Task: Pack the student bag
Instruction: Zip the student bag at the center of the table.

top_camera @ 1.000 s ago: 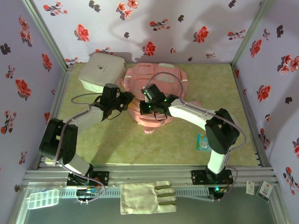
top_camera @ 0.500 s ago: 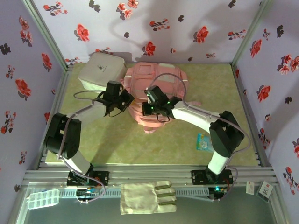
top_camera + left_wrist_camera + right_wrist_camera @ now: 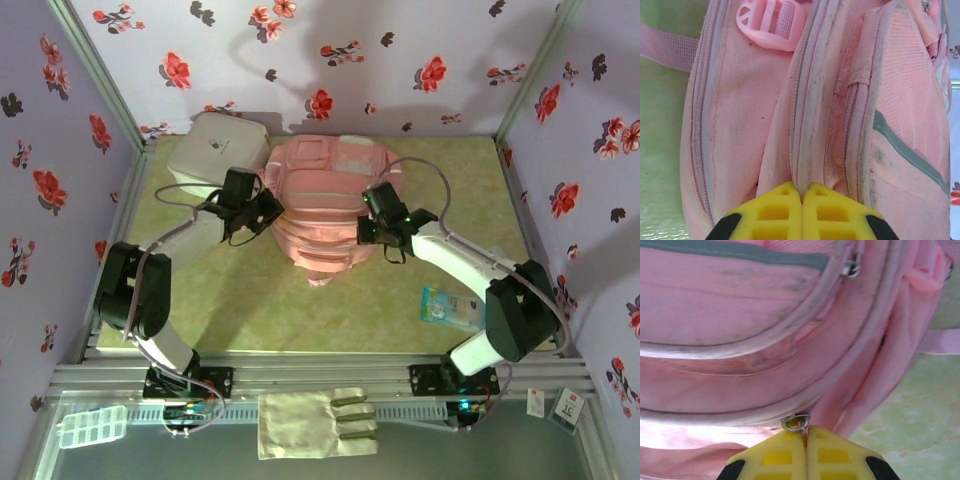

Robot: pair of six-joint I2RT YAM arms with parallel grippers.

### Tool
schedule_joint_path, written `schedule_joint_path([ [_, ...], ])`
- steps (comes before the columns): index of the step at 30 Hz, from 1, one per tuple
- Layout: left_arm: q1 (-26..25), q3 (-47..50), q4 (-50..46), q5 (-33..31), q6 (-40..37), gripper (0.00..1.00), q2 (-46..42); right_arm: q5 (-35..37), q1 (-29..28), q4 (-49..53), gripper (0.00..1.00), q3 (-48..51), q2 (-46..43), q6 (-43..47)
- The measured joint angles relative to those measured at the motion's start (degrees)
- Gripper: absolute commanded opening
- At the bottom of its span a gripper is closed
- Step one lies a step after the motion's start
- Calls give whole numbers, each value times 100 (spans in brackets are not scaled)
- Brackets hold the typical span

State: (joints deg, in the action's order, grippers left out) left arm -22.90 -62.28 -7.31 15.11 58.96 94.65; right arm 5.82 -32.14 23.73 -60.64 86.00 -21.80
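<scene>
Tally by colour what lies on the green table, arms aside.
Pink soft fabric backpack: 1
White rounded-square box: 1
Teal flat packet: 1
Total: 3

white arms (image 3: 455,255), black joints (image 3: 515,315), yellow claw pads (image 3: 775,212).
</scene>
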Motion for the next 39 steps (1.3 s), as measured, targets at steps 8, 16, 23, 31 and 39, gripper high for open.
schedule_joint_path([
  [8, 125, -315, -612, -101, -1043, 40, -55, -186, 114, 258, 0, -446, 50, 647],
  [16, -72, -881, -1432, -247, -3032, 66, -579, -807, 205, 306, 0, -570, 50, 997],
  [23, -903, -1217, -1526, -240, -4870, 66, -629, -1060, 216, 308, 0, -581, 50, 1095],
  [31, -1464, -1757, -1770, -131, -6384, 55, 118, -1193, 216, 306, 0, -581, 26, 1095],
  [39, -1628, -2127, -2135, -48, -7178, 45, 761, -1228, 216, 302, 0, -581, -9, 1093],
])
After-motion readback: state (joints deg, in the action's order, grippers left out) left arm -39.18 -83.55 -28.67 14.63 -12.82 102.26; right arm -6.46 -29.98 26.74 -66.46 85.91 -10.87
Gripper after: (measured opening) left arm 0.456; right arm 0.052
